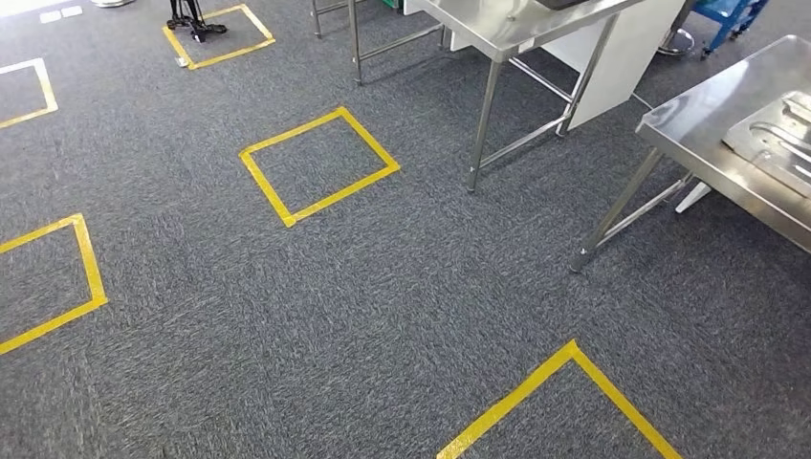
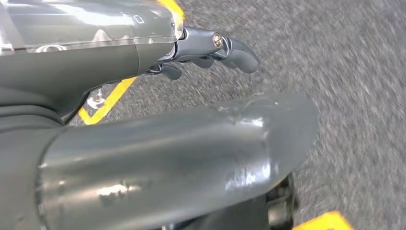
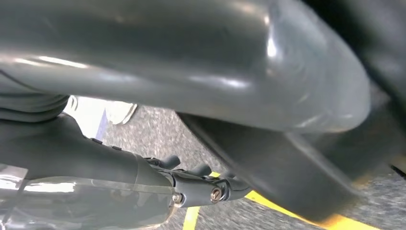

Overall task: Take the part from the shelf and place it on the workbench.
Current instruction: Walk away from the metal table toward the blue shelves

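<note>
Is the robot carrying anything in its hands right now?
Nothing, it seems: the left hand and the right hand both show bare fingers over the carpet.

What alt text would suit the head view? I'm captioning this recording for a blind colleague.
Grey carpet marked with yellow tape squares fills most of the view from high up. A steel table stands at the top, and the corner of a steel workbench carrying a flat metal part enters from the right edge.
</note>
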